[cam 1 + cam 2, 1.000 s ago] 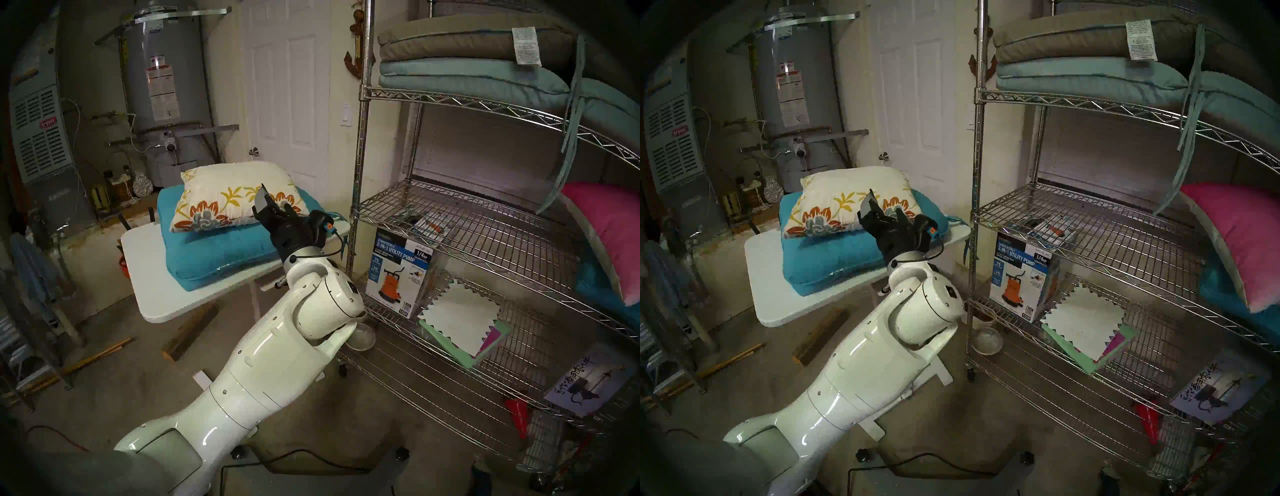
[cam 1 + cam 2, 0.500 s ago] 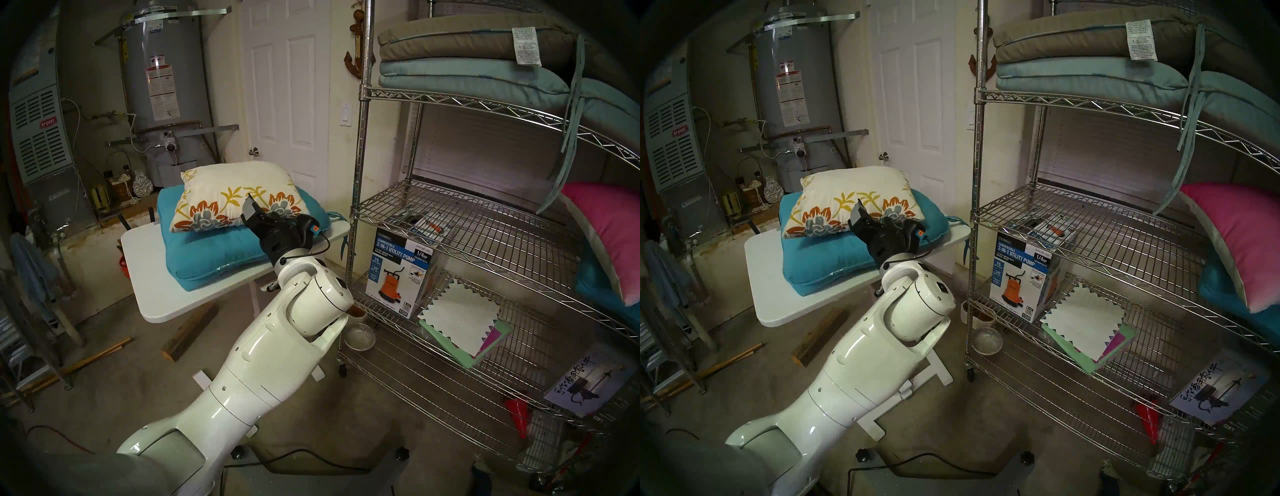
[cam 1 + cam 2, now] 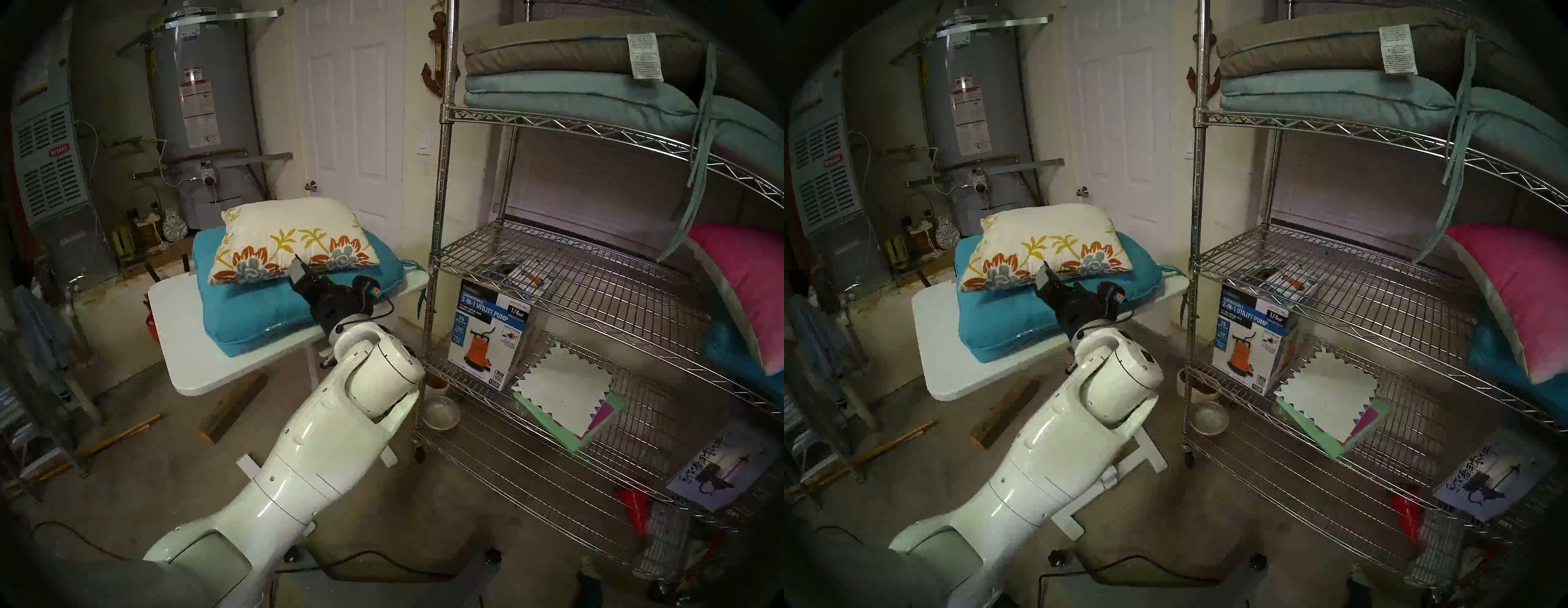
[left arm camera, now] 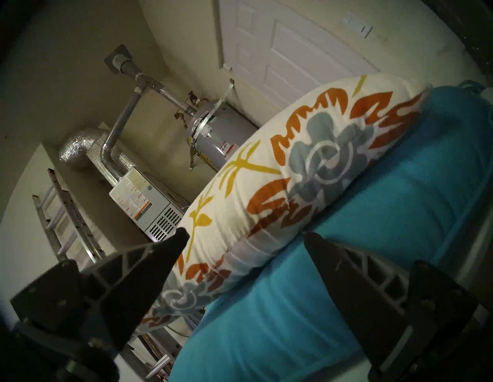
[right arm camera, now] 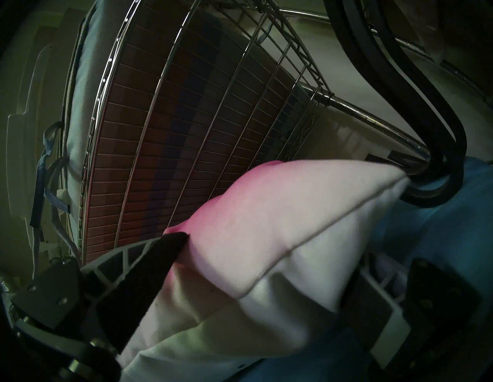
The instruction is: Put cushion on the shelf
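Left wrist view: your left hand (image 4: 244,237) gapes empty, straddling the cushion (image 4: 280,170) edge atop the teal cushion (image 4: 333,253), ready to pinch

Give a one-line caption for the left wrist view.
Open left end effector approaching the floral cushion lying on a teal cushion.

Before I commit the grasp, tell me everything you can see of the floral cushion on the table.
The cushion is a plump, square, soft fabric pillow, cream-white, printed with orange-and-grey flowers and mustard-yellow sprigs. It lies flat, slightly askew, on top of the teal cushion, which rests on the white folding table. It is not yet on the shelf. The open left gripper faces its near edge, one finger over the pillow and one over the teal cushion; contact cannot be told.
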You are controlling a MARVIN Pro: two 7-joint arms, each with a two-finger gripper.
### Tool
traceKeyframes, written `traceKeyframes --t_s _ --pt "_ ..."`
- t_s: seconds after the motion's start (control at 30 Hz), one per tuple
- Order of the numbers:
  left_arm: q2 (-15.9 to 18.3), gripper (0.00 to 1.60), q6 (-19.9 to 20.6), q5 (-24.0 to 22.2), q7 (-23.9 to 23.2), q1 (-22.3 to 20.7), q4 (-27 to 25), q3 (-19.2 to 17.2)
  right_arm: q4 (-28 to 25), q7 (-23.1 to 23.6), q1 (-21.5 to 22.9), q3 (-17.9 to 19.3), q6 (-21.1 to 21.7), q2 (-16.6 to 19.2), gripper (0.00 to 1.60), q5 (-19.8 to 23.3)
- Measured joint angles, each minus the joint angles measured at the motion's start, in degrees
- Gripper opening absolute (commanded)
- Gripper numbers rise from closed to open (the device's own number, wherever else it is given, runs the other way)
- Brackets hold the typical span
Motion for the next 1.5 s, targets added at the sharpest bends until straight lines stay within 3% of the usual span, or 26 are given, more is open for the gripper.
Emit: traceKeyframes --t_s 0.4,0.9,1.23,1.5 --pt "3.87 1.6 1.6 2.49 -1.9 -2.95 2.85 0.45 0.0 0.0 -0.02 0.0 0.03 0.01 1.6 0.0" --pt "8.95 1.6 1.61 6.14 -4.77 -6.25 6.5 4.94 0.0 0.0 -0.05 0.0 0.06 0.0 1.6 0.01" --pt "9.83 1.6 1.61 6.79 -7.03 -7.98 7.85 5.95 0.0 0.0 -0.07 0.0 0.09 0.0 1.6 0.02" --pt "8.48 1.6 1.61 4.86 -8.54 -8.96 8.05 3.43 0.0 0.0 -0.09 0.0 0.11 0.0 1.6 0.02"
